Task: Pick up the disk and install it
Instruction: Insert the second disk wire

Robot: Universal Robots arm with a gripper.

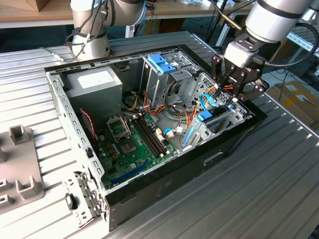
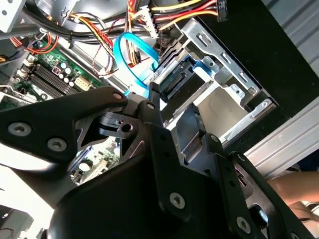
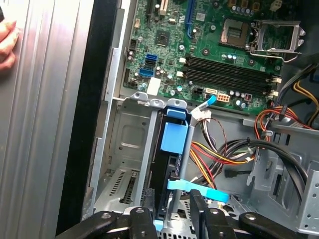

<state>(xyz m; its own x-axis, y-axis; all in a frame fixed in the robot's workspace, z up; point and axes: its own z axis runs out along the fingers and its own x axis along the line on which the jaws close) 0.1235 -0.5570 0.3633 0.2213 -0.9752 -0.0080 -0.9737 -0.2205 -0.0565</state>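
I have the gripper [image 1: 238,85] down at the drive bay [image 3: 130,149] in the case's corner, at the exterior view's right. The disk [image 3: 172,149] stands on edge in that bay, and I judge the fingers [image 3: 199,214] are part open around its end. A cocked disk could jam on the blue cable [image 2: 132,59] nearby.

Ribbed silver metal counter [image 1: 279,169], grooves running lengthwise. Directly on it: open black computer case [image 1: 164,184] lying on its side at centre; grey plastic fixture [image 1: 20,169] with raised blocks at the exterior view's left edge; robot arm base [image 1: 89,40] mounted at the far side, just behind the case.
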